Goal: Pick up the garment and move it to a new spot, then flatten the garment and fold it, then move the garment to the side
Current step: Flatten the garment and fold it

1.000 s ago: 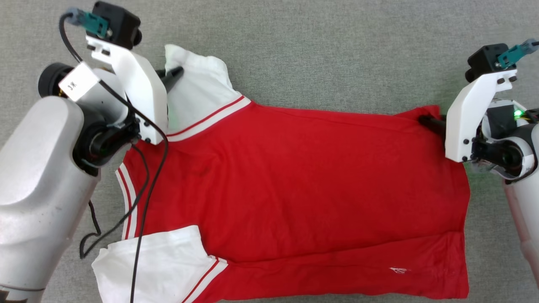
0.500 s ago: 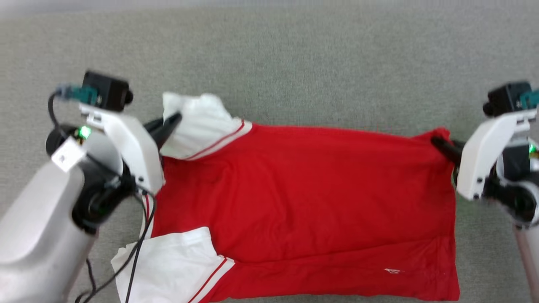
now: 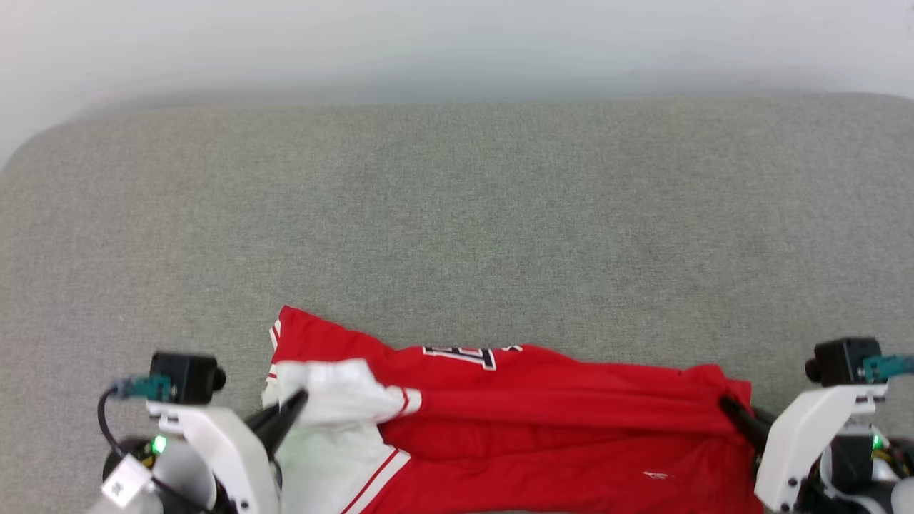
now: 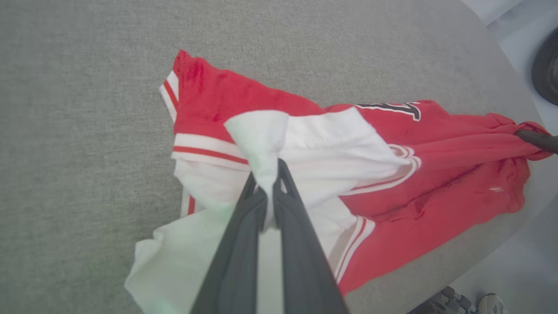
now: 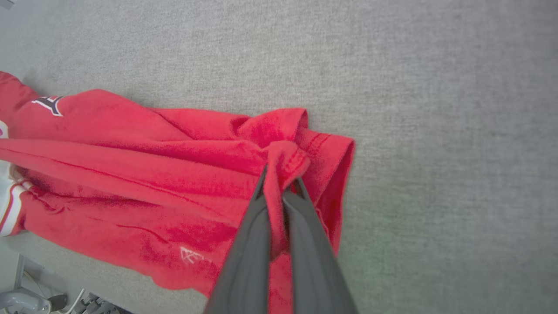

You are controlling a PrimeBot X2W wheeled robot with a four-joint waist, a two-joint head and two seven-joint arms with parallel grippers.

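The garment, a red jersey with white sleeves and striped trim, lies bunched lengthwise near the front edge of the grey table. Part of its black lettering peeks out along the far fold. My left gripper is shut on a white sleeve at the garment's left end. My right gripper is shut on the red hem corner at the right end. The cloth between the two grippers is lifted and drawn toward the near side over the layer below.
The grey felt table top stretches wide behind the garment up to a pale wall. Its rounded front edge runs close under the cloth, with floor and a dark wheel beyond it.
Both grippers have pulled the far edge of the garment toward the near side, folding it over itself so the lettering shows. The head camera has tilted up, shifting the whole picture downward.
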